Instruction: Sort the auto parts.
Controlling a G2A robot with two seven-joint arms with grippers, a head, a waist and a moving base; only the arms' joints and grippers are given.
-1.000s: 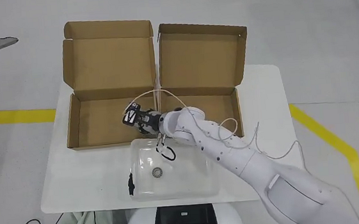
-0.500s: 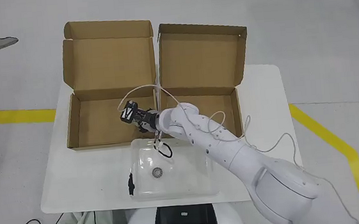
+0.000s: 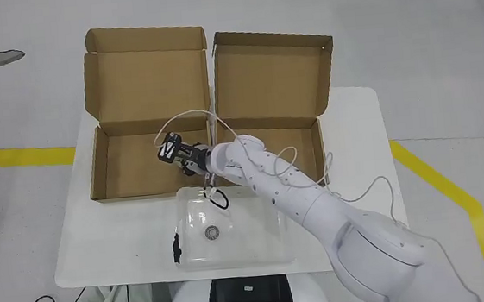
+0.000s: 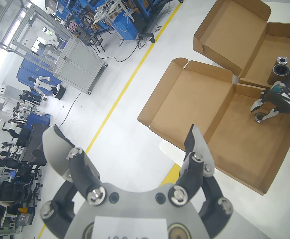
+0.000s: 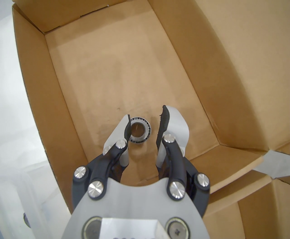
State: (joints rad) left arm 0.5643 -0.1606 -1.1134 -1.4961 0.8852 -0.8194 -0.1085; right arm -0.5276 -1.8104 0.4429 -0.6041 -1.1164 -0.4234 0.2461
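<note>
Our right gripper (image 5: 146, 113) hangs released, straddling the bearing (image 5: 138, 132) on the left box's (image 5: 113, 68) floor; our left gripper (image 4: 123, 127) gapes beside the surface (image 3: 358, 141).

Around the bearing (image 5: 138, 132) the floor of the open cardboard box (image 5: 108, 68) lies bare, leaving room on every side except where the right gripper (image 5: 146, 113) straddles it, fingers spread, one pad (image 5: 127, 129) just beside its rim. Farther from the bearing low box walls close in; the raised lid (image 3: 145, 81) stands behind it, a second box (image 3: 271, 88) to its right, a clear tray (image 3: 258, 236) on the robot's side
</note>
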